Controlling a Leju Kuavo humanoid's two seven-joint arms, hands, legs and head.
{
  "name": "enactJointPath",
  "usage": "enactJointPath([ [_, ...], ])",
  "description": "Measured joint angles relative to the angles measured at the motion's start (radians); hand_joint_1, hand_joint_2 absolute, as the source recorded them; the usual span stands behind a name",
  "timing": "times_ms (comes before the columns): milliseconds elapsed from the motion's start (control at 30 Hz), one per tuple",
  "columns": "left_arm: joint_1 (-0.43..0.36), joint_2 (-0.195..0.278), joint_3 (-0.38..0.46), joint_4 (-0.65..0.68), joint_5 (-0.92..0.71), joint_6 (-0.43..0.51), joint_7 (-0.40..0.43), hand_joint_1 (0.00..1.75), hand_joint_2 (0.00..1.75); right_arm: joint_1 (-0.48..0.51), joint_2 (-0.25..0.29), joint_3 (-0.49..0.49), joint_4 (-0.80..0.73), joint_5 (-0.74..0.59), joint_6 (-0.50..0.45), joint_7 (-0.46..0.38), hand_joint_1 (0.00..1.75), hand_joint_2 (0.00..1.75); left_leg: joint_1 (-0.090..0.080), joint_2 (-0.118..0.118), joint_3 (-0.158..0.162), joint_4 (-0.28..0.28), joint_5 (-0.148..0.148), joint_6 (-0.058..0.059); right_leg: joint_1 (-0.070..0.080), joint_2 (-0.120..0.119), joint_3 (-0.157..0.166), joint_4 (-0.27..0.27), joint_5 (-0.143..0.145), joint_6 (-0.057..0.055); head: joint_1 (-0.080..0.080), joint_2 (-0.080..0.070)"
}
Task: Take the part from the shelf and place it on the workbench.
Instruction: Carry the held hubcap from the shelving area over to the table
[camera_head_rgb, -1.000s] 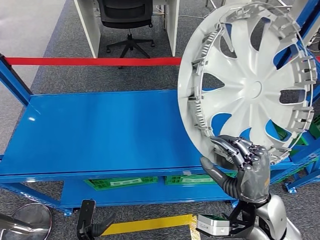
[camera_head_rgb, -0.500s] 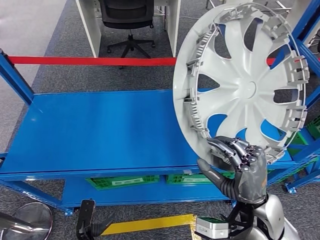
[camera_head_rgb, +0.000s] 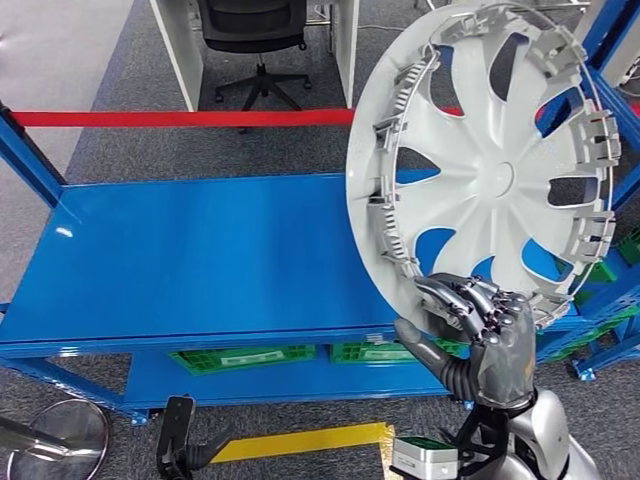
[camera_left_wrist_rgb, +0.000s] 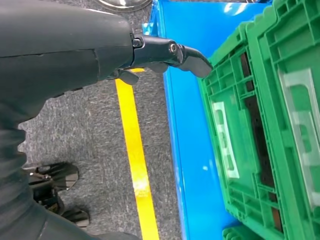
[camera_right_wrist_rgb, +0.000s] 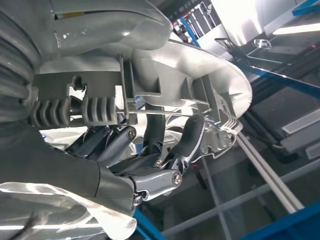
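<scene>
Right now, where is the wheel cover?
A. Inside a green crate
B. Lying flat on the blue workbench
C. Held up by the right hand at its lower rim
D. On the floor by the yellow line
C: the right hand grips the lower rim of the wheel cover, which stands raised above the blue workbench.

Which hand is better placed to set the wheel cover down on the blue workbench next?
Right. The right hand already grips the wheel cover by its lower rim, above the blue workbench. The left hand hangs low near the floor, holding nothing.
</scene>
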Motion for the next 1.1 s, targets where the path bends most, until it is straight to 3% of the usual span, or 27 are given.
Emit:
enactJointPath([
  [67,0.0,0.001,0.0,0.0,0.0,0.0,0.0,0.0,1.75,0.0,0.0,0.0,0.0,0.0,0.0,0.0,1.75,1.75,0.003,0.0,-0.037,0.079,-0.046,-0.013,-0.004,-0.002,0.002,-0.004,0.0,-0.01,-0.002,0.0],
  [133,0.001,0.001,0.0,0.0,0.0,-0.001,0.0,0.0,1.75,0.0,0.0,0.0,0.0,0.0,0.0,0.0,1.75,1.75,0.01,0.0,-0.107,0.222,-0.103,-0.022,-0.001,-0.003,0.002,-0.004,-0.002,-0.015,-0.004,0.0],
  [167,0.002,0.001,0.0,0.0,0.0,-0.001,0.0,0.0,1.75,0.0,0.0,0.0,0.0,0.002,0.0,0.0,1.75,1.75,0.012,0.0,-0.135,0.274,-0.113,-0.025,0.0,-0.003,0.003,-0.004,-0.003,-0.016,-0.004,0.0],
  [200,0.003,0.002,0.0,0.0,0.0,-0.002,0.0,0.0,1.75,0.0,0.0,0.001,0.0,0.005,0.0,0.0,1.75,1.75,0.014,0.0,-0.149,0.292,-0.101,-0.026,0.0,-0.003,0.004,-0.003,-0.003,-0.016,-0.004,0.0],
  [233,0.004,0.002,0.0,0.0,0.0,-0.004,0.0,0.0,1.75,0.0,0.0,0.001,0.0,0.01,0.0,0.0,1.75,1.75,0.015,0.0,-0.143,0.265,-0.066,-0.025,0.001,-0.002,0.007,-0.003,-0.004,-0.016,-0.004,0.0],
  [300,0.004,0.003,0.0,0.0,0.0,-0.008,0.0,0.0,1.75,0.0,0.0,0.001,0.0,0.018,0.0,0.002,1.75,1.75,0.014,0.0,-0.094,0.137,0.018,-0.018,0.002,-0.001,0.012,-0.003,-0.008,-0.014,-0.004,0.0],
  [367,0.004,0.004,0.0,0.0,-0.001,-0.009,0.0,0.0,1.75,-0.001,0.0,0.001,0.0,0.02,-0.001,0.002,1.75,1.75,0.01,0.0,-0.054,0.039,0.057,-0.009,0.004,0.001,0.012,-0.003,-0.009,-0.007,-0.004,0.0],
  [467,0.004,0.005,0.0,0.0,-0.006,-0.005,-0.001,0.0,1.75,-0.001,0.0,0.003,0.0,0.013,-0.002,0.0,1.75,1.75,0.008,0.001,-0.046,0.006,0.054,0.003,0.004,-0.001,0.005,-0.005,-0.007,0.008,-0.003,0.0],
  [533,0.002,0.004,0.0,0.0,-0.011,-0.002,-0.003,0.0,1.75,-0.002,-0.001,0.005,0.0,0.002,-0.003,-0.005,1.75,1.75,0.014,0.001,-0.043,-0.012,0.055,0.014,0.005,-0.002,-0.015,0.023,-0.029,0.017,-0.001,0.0],
  [633,0.003,0.003,0.0,0.0,-0.013,0.0,-0.007,0.0,1.75,-0.002,-0.001,0.008,0.001,-0.007,-0.005,-0.013,1.75,1.75,0.015,0.001,-0.043,-0.019,0.058,0.02,0.004,-0.001,-0.101,0.197,-0.11,0.025,0.005,0.0],
  [667,0.003,0.003,0.0,0.0,-0.013,0.0,-0.007,0.0,1.75,-0.001,-0.001,0.009,0.001,-0.007,-0.006,-0.015,1.75,1.75,0.014,0.001,-0.042,-0.018,0.057,0.021,0.004,-0.002,-0.13,0.252,-0.125,0.028,0.005,0.0],
  [700,0.003,0.003,0.0,0.0,-0.013,0.0,-0.007,0.0,1.75,0.0,-0.001,0.01,0.001,-0.008,-0.006,-0.016,1.75,1.75,0.013,0.001,-0.042,-0.018,0.057,0.021,0.004,-0.002,-0.144,0.276,-0.121,0.03,0.005,0.0],
  [733,0.003,0.003,0.0,0.0,-0.013,0.0,-0.008,0.0,1.75,0.0,-0.001,0.011,0.001,-0.008,-0.006,-0.017,1.75,1.75,0.013,0.001,-0.041,-0.017,0.056,0.021,0.004,-0.002,-0.14,0.259,-0.097,0.03,0.005,0.0],
  [833,0.003,0.003,0.0,0.0,-0.013,0.0,-0.01,0.0,1.75,-0.001,-0.001,0.011,0.001,-0.011,-0.008,-0.016,1.75,1.75,0.012,-0.001,-0.04,-0.007,0.048,0.016,0.004,-0.002,-0.053,0.07,0.0,0.025,0.006,0.0],
  [900,0.003,0.003,0.0,0.0,-0.013,0.001,-0.01,0.0,1.75,-0.002,-0.001,0.012,0.001,-0.014,-0.011,-0.016,1.75,1.75,0.008,-0.001,-0.046,0.001,0.046,0.008,0.007,-0.001,-0.022,0.01,0.009,0.017,0.005,0.0],
  [1000,0.005,0.003,0.0,0.001,-0.013,0.0,-0.009,0.0,1.75,-0.002,-0.001,0.014,0.001,-0.018,-0.012,-0.016,1.75,1.75,0.007,-0.001,-0.052,0.011,0.043,-0.004,0.006,0.0,-0.021,0.007,0.013,0.003,0.003,0.0],
  [1067,0.004,0.004,0.0,0.001,-0.013,-0.002,-0.009,0.0,1.75,-0.003,-0.001,0.014,0.001,-0.018,-0.013,-0.014,1.75,1.75,0.009,-0.001,-0.072,0.066,-0.002,-0.015,0.0,-0.004,-0.023,0.004,0.018,-0.007,-0.002,0.0],
  [1100,0.004,0.004,0.0,0.001,-0.013,-0.002,-0.009,0.0,1.75,-0.003,-0.001,0.014,0.001,-0.018,-0.013,-0.014,1.75,1.75,0.012,0.0,-0.093,0.123,-0.038,-0.021,-0.001,-0.006,-0.025,0.003,0.02,-0.011,-0.004,0.0],
])
